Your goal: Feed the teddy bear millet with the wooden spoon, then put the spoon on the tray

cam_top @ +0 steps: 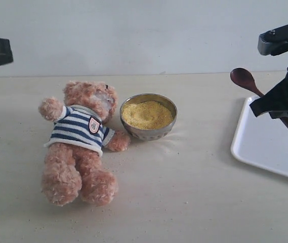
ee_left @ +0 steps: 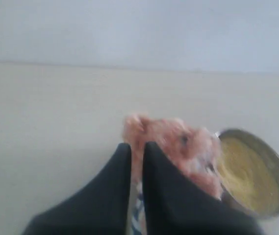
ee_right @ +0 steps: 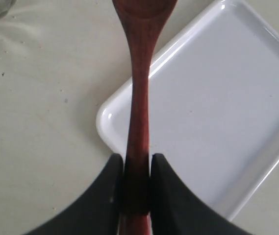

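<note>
Wooden spoon [cam_top: 245,80] clamped in R tool [ee_right: 138,161] over tray [cam_top: 265,147] edge at worktop's [cam_top: 184,192] 3 o'clock; L tool [ee_left: 137,149] pinched together, teddy bear [cam_top: 80,136] lying at 9 o'clock of millet [cam_top: 147,114].

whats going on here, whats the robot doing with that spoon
The right gripper holds the wooden spoon by its handle above the edge of the tray, not yet set down. The teddy bear lies on its back on the table beside the bowl of millet. The left gripper is shut and holds nothing.
</note>
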`<state>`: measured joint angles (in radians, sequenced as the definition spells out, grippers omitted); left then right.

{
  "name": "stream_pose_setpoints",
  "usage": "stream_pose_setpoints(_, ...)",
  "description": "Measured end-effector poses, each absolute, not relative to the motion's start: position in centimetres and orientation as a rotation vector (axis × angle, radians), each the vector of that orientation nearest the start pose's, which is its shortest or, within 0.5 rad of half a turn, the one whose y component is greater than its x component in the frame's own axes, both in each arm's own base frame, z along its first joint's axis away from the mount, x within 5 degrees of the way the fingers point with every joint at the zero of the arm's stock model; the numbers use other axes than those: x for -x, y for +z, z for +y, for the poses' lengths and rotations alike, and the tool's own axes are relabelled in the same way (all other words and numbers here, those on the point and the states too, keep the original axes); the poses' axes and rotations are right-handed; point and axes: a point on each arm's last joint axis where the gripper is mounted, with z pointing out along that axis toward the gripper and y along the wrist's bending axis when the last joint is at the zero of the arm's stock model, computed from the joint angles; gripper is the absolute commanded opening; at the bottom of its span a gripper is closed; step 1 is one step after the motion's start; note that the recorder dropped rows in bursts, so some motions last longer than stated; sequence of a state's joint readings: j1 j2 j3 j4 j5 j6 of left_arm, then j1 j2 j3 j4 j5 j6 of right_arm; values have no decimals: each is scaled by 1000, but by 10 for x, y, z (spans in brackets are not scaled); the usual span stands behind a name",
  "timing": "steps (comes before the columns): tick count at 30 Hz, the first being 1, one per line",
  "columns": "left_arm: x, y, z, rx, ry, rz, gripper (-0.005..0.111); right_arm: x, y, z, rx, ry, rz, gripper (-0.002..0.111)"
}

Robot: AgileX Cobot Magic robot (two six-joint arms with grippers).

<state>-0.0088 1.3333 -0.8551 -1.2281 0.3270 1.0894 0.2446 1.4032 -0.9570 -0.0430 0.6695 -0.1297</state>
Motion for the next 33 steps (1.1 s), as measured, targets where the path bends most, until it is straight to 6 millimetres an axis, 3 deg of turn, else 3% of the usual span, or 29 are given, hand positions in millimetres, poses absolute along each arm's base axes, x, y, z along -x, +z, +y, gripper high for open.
stream_pose_setpoints(3, -280, 310, -19, 50, -306, 1971, 5, -272, 262, 66, 505, 10, 2554, 0)
stream_pose_setpoints(7, -250, 360, 5, 344, -199, 1680, 5, -272, 262, 67, 497, 23, 2561, 0)
stream_pose_setpoints(10, -206, 409, 19, 191, 157, 1409, 5, -271, 262, 67, 490, 33, 2563, 0)
stream_pose_setpoints(13, -176, 435, 18, -7, 396, 1251, 5, -271, 262, 68, 479, 48, 2565, 0)
stream_pose_setpoints(15, -154, 449, 16, -77, 480, 1158, 5, -271, 262, 68, 475, 53, 2566, 0)
stream_pose_setpoints(19, -76, 475, 11, -110, 484, 968, 5, -271, 262, 69, 469, 62, 2567, 0)
stream_pose_setpoints(22, -50, 471, 3, -201, 440, 992, 5, -271, 262, 69, 462, 74, 2569, 0)
stream_pose_setpoints(25, -55, 450, -11, -422, 359, 1200, 5, -270, 262, 72, 464, 107, 2568, 0)
stream_pose_setpoints(27, -63, 439, -15, -470, 299, 1281, 5, -270, 262, 73, 474, 123, 2566, 0)
stream_pose_setpoints(33, -85, 420, -11, -228, 76, 1307, 5, -269, 262, 73, 478, 129, 2573, 0)
